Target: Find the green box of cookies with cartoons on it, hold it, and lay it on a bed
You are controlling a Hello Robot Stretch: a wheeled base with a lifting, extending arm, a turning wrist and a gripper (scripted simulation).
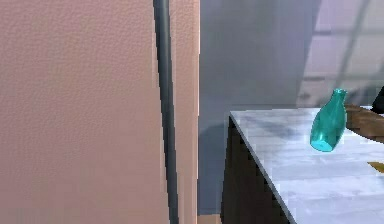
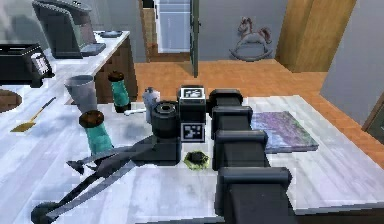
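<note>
Cookie box: can't place it for sure. Only green candidate = small dark-green flat blob (image 2: 197, 158) on counter (image 2: 325, 170), touching or just beside arm (image 2: 240, 150). Too small to call a box, no cartoons legible.
Blob vs gripper: gripper (image 2: 60, 187) fingers run toward arm side view's lower left. Blob sits back by the body end, to their right, so fingers point away from it. Blob's long axis: can't tell.
Gripper state: things stand on counter at/behind it, so can't tell if it holds anything.
Next move (my guess): pull arm back + turn wrist toward blob, or drive on & search.
Near fingers: teal jar (image 2: 97, 135), glassy, dark lid, upright.
Further out: grey cup (image 2: 82, 92), teal bottle (image 2: 120, 90), flat patterned mat (image 2: 285, 130).
Counter: white, veined, marble-like, smooth.
Fwd view: tall teal flask (image 1: 330, 120) upright on white top (image 1: 300, 175); pink door (image 1: 80, 110) close at left.
</note>
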